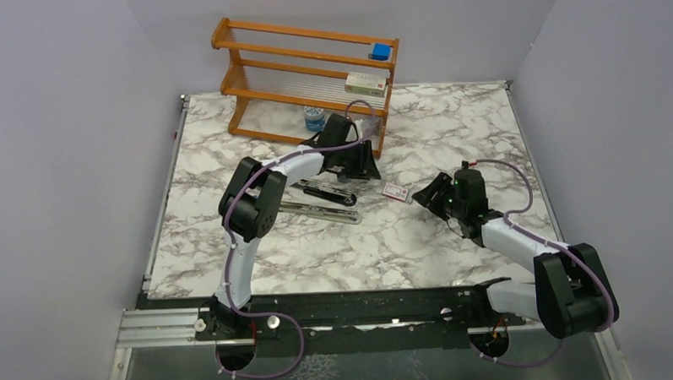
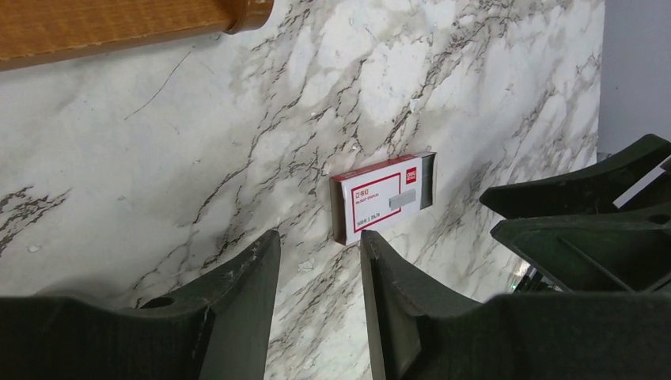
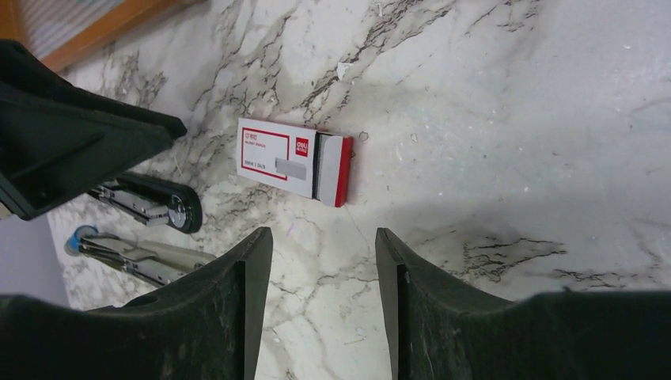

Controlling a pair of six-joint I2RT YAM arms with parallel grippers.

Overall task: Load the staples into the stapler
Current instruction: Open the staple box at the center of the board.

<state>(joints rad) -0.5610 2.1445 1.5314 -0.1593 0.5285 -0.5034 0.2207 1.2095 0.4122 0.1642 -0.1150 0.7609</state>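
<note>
The stapler lies opened out on the marble table, its black bar [image 1: 329,190] next to its silver channel bar [image 1: 317,209]; both also show at the left of the right wrist view [image 3: 150,202]. A small red-and-white box [image 1: 396,191] [image 2: 384,198] [image 3: 289,154] lies between the two arms. A grey block at its open end [image 2: 427,180] may be the staples; no loose strip shows. My left gripper [image 1: 359,165] [image 2: 316,241] is open and empty, just left of the box. My right gripper [image 1: 435,193] [image 3: 323,233] is open and empty, just right of it.
A wooden rack [image 1: 308,64] stands at the back, with a blue block [image 1: 381,51] and a pale carton [image 1: 365,83] on it. A small bottle [image 1: 314,117] stands under it. The rack's foot [image 2: 119,24] is close to my left gripper. Grey walls enclose the table.
</note>
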